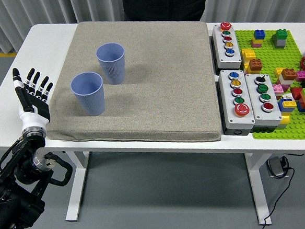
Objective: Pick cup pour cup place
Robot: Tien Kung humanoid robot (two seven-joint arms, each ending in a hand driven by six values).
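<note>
Standing upright on the coarse grey mat [156, 88] toward the white tabletop's [48, 40] left edge — two ribbed, tapered blue cups, near cup [88, 94] and far cup [111, 63], just apart. Hovering beside that left edge — left hand [32, 99], fingers [34, 81] spread, grasping nothing. Lining the right edge: three grey button boxes [238, 100].

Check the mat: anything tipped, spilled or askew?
Nothing stands out. Both blue cups, the near one and the far one, stand upright on the grey mat, no spill visible. Left hand is open, off the mat.
</note>
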